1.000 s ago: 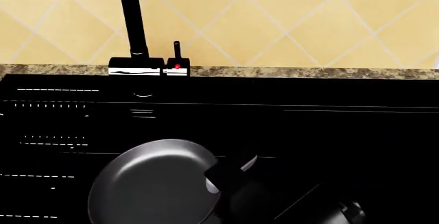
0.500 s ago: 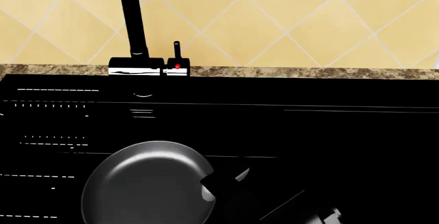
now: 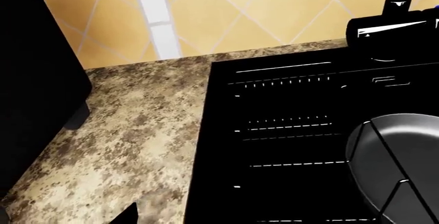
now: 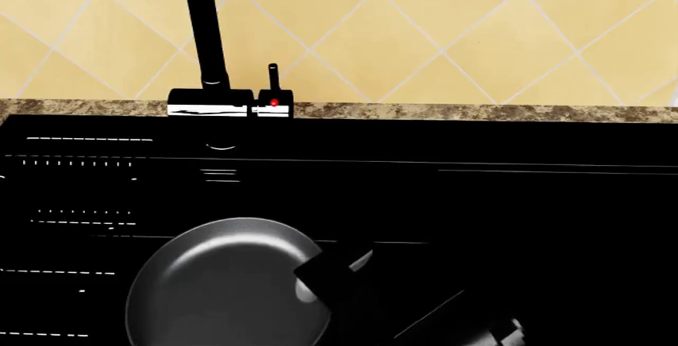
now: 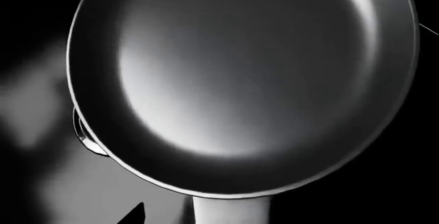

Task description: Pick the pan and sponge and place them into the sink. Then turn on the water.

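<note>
Head view: the right gripper [image 4: 330, 276], black on black, overlaps the pan [image 4: 217, 286]; its grip is unreadable.

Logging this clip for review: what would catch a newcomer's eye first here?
The round grey frying pan stands out, pale against the black sink basin at the head view's lower left, and it fills the right wrist view. Behind it, the tall black faucet and its red-dotted lever rise against yellow diamond tiles.
</note>
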